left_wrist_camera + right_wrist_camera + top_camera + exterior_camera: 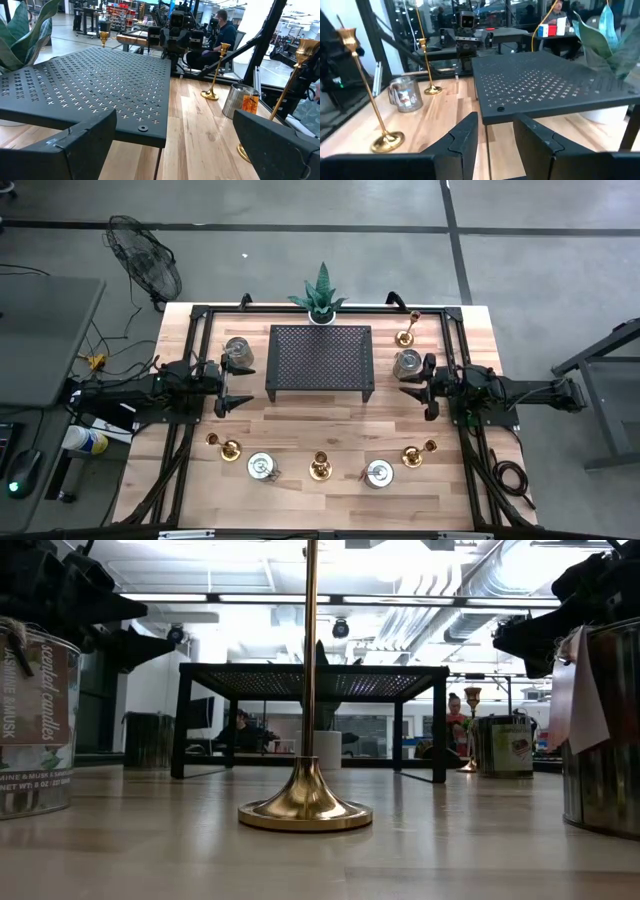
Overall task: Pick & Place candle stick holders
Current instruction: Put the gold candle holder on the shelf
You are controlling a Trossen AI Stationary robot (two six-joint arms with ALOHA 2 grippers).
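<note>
Several candle stick holders stand on the wooden table. Brass ones (228, 448) (320, 468) (415, 454) and silvery round tins (262, 467) (379, 473) line the near edge. Another brass one (405, 335) is at the far right. Beside each end of the black rack stands one tin (238, 350) (407, 363). My left gripper (238, 388) hovers level at the rack's left end, open wide and holding nothing (185, 150). My right gripper (414, 390) hovers level at the rack's right end with a narrow gap between its fingers, holding nothing (495, 145).
The black perforated rack (320, 363) stands mid-table between the two grippers. A spiky green plant in a white pot (321, 295) sits behind it. A black frame (200, 315) runs along the table's edges. A person sits in the room beyond (225, 30).
</note>
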